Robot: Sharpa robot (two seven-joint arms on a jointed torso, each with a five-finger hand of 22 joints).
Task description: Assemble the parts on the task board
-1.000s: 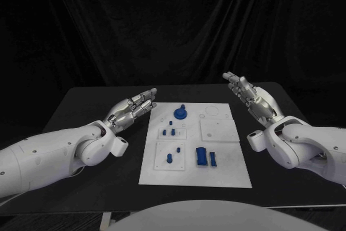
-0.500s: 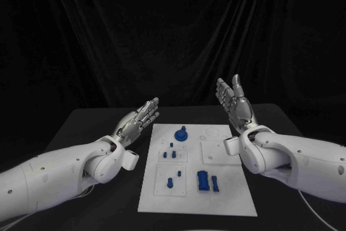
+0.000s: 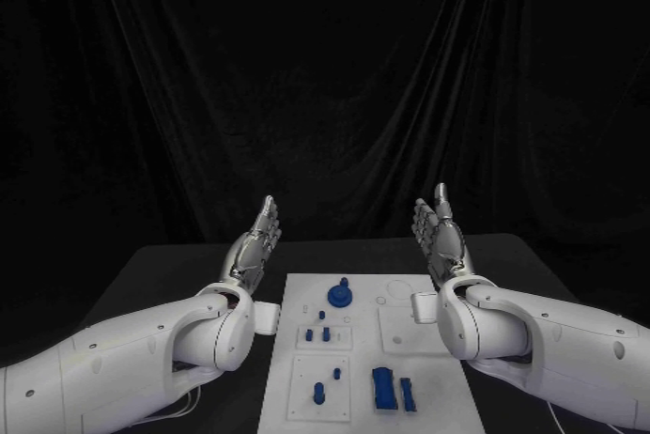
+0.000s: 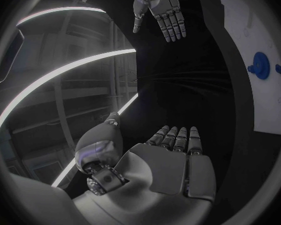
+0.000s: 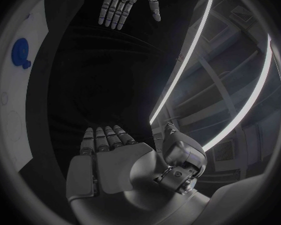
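— Starting at the near edge of the task board [image 3: 447,396], what do we have?

— We see a chunky blue block [image 3: 383,388] with a slimmer blue bar [image 3: 407,394] just beside it, and a small blue peg [image 3: 319,393] in the near-left panel. Further in, a cluster of little blue pins [image 3: 317,335] sits mid-board toward the left edge. At the far end a round blue knob [image 3: 340,295] stands near the middle. Whether any piece is fully seated in its slot, we cannot tell.

— And our hands?

— Past the parts, on either side of the board's far end. Our left hand [image 3: 256,242] is raised off the table [image 3: 162,274] beyond the board's left edge, fingers straight, side by side, holding nothing. Our right hand [image 3: 441,231] mirrors it off the right edge, palm facing inward, fingers extended and empty. From the left wrist we see our own flat palm [image 4: 172,160] and the other hand [image 4: 159,7] across from it, equally bare.

— What changed in the last second?

— Both hands have turned and shifted sideways to this upright pose, and our view has tilted, so the board sits lower in frame. The parts themselves have not moved.

— Meaning for the job?

— We judge that nothing is being handled now. Raised, empty hands would suit a pause ahead of reaching in, or a retreat with the pieces already placed.
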